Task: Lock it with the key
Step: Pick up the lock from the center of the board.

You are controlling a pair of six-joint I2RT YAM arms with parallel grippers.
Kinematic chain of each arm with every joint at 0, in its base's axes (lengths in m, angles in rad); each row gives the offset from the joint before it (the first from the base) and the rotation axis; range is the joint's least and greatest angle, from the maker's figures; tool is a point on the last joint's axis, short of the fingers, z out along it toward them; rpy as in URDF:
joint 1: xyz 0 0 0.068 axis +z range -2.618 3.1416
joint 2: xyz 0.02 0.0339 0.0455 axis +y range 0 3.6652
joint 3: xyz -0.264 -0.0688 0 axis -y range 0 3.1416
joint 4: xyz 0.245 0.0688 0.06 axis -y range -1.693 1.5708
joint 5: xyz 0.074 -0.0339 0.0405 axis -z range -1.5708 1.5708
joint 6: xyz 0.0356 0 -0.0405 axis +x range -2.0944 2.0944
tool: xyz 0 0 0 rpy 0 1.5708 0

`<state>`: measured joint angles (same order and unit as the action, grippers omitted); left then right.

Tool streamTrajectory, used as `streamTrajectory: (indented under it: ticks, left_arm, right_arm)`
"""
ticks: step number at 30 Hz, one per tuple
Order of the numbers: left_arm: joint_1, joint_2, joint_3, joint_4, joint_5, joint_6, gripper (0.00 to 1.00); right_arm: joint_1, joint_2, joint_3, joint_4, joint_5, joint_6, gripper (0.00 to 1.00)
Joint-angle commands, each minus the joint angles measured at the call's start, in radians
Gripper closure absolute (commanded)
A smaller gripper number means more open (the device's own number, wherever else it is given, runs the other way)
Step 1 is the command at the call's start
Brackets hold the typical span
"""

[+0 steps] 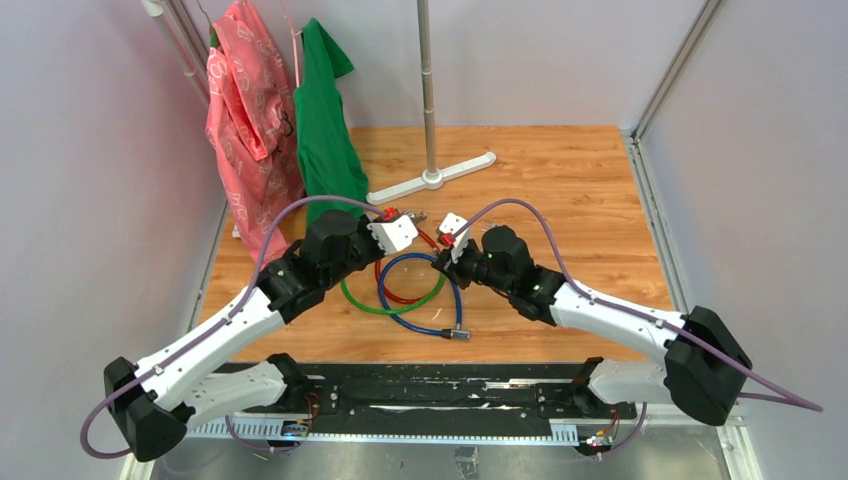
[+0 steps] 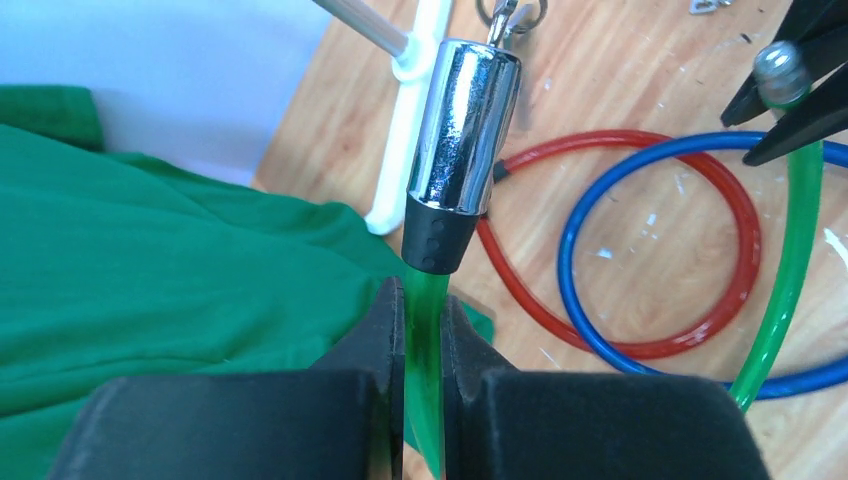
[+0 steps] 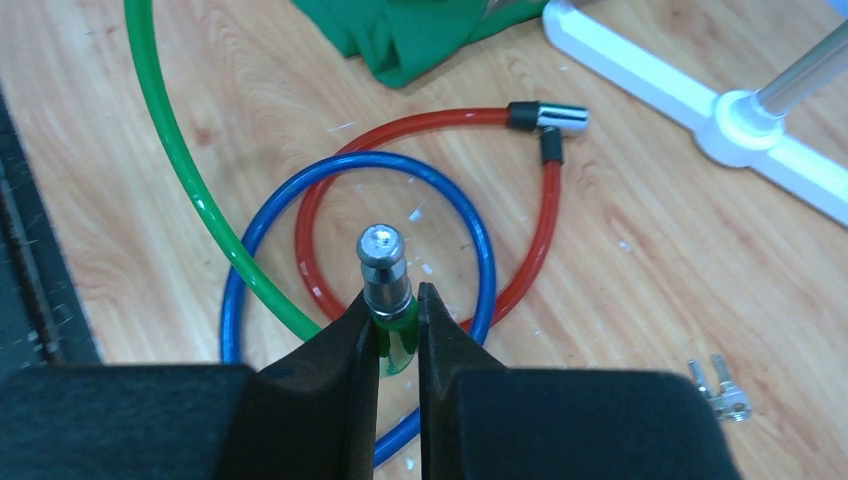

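My left gripper (image 2: 424, 300) is shut on the green cable (image 2: 428, 340) just below its chrome lock barrel (image 2: 465, 125), which stands up from the jaws. My right gripper (image 3: 397, 305) is shut on the same cable's other end, right under its silver pin (image 3: 383, 260). That pin (image 2: 780, 70) also shows at the top right of the left wrist view, apart from the barrel. Two small silvery keys (image 3: 722, 390) lie on the wood to the right of my right gripper. In the top view both grippers (image 1: 400, 230) (image 1: 455, 232) face each other above the cable loops.
A red cable (image 3: 545, 215) and a blue cable (image 3: 255, 225) lie looped on the wooden table under the grippers. A white rack base (image 1: 432, 178) stands behind them. A green garment (image 1: 322, 120) and a pink one (image 1: 245, 110) hang at the back left.
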<state>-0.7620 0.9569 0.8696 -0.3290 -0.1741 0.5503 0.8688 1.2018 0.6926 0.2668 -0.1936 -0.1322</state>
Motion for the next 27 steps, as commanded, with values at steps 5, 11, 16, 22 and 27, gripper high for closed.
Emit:
streamTrajectory:
  ticks: [5, 11, 16, 22, 27]
  left_arm:
    - [-0.061, 0.008, -0.019, 0.183, 0.033, 0.164, 1.0]
    - [-0.127, 0.065, -0.052, 0.24, 0.008, 0.186, 1.0]
    - [-0.164, 0.107, -0.059, 0.254, 0.002, 0.152, 1.0]
    - [-0.185, 0.141, -0.062, 0.256, -0.003, 0.148, 1.0]
    - [-0.185, 0.152, -0.059, 0.259, -0.026, 0.148, 1.0]
  right_arm:
    - [0.018, 0.074, -0.014, 0.189, 0.123, -0.075, 1.0]
    - [0.018, 0.069, -0.116, 0.273, 0.139, -0.035, 1.0]
    - [0.018, 0.039, -0.181, 0.285, 0.117, 0.001, 0.99]
    - [0.017, -0.005, -0.223, 0.24, 0.105, 0.023, 0.85]
    - [0.016, -0.048, -0.237, 0.154, 0.1, 0.044, 0.72]
